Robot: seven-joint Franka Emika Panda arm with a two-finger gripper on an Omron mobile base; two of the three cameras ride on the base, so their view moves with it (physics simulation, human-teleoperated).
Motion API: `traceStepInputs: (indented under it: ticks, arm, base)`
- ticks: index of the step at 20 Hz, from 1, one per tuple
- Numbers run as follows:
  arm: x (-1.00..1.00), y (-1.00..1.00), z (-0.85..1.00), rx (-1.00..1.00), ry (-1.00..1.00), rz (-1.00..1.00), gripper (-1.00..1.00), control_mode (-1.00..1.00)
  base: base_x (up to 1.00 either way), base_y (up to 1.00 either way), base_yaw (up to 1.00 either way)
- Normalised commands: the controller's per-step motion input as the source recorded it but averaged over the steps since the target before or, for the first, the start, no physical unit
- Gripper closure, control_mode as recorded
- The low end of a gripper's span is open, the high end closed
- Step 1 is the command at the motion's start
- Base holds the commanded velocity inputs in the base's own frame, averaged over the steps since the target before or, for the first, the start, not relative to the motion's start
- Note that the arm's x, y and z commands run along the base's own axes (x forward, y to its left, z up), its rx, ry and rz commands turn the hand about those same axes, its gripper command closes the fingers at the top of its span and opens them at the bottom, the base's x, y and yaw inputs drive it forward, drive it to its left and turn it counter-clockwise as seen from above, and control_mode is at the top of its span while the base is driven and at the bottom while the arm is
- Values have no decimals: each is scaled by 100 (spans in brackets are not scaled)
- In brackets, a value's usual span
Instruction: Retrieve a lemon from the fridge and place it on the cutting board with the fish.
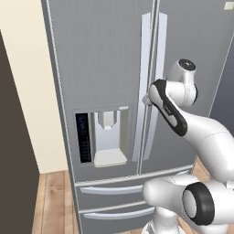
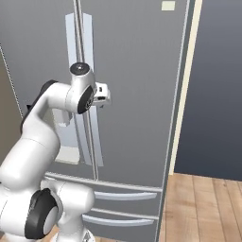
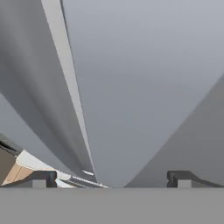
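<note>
Wood floor; fridge (image 1: 105, 68) shut, no legible label, gripper (image 3: 112, 178) open.

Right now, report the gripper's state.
Gripper: open, holding nothing, its dark fingertips spread wide at the long vertical handle of the tall grey stainless-steel fridge.

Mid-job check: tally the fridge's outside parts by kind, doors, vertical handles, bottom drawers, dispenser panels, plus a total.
Doors: 2, left and right, both shut
Handles: 2, left and right
Drawers: 2, upper and lower
Dispenser: 1
Total: 7
</note>
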Motion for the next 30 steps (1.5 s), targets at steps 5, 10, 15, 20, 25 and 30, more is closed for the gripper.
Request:
traceStepInputs:
  ticks: [5,10,15,20,25,30]
  arm:
    - [8,0,-14,0,-14,1,-100,-100]
    - [2,-7,-21,0,-28,0,-100,-100]
    - [5,-13,-19,2,-25,0,-100,-100]
    - [22,-1,-7,6,-14,1,-100,-100]
    - [35,0,-5,4,-4,3,-100,-100]
    - [47,0,0,0,1,4,100,-100]
  base:
    - [0,0,0]
    - [0,0,0]
    - [0,0,0]
    - [0,0,0]
    - [0,0,0]
    - [0,0,0]
